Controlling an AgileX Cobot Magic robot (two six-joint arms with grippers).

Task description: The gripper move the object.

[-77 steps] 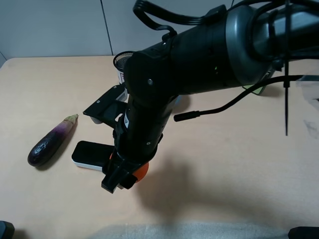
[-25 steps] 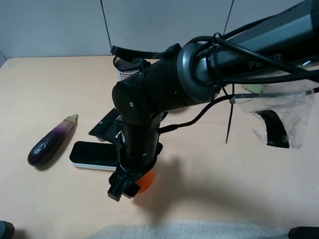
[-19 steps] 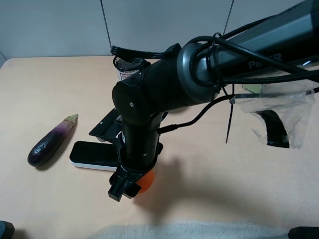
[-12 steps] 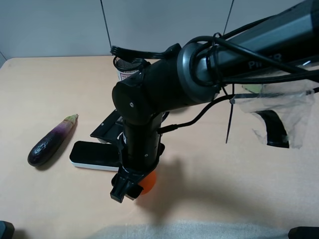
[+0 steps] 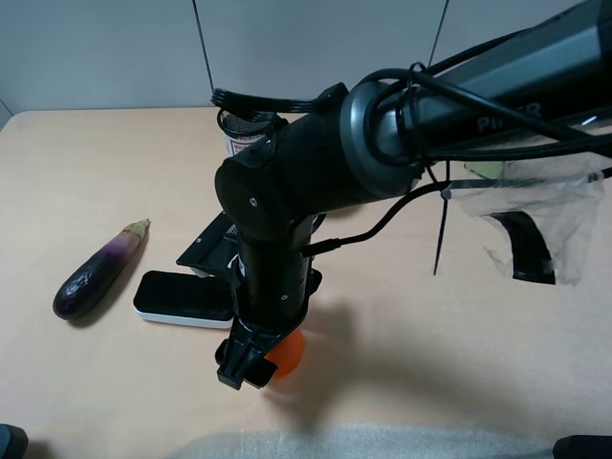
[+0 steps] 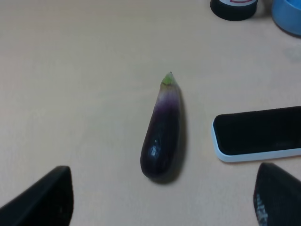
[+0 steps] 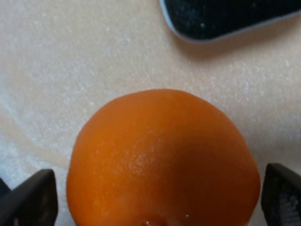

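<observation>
The orange mandarin is near the table's front, below the middle. My right gripper, a black claw on the thick black arm, is part open around it and points down. In the right wrist view the mandarin fills the span between the two black fingertips of the right gripper. I cannot tell whether the fruit touches the table. My left gripper is open and empty, its tips far apart, facing the purple eggplant from the side.
A white board eraser with a black felt pad lies just left of the mandarin. The eggplant lies further left. A black mesh cup stands at the back. A clear plastic bag lies at the right. A blue bowl's edge shows in the left wrist view.
My right gripper has moved a little right and toward the table's front edge with the mandarin in it. The eggplant and the eraser have not moved.
</observation>
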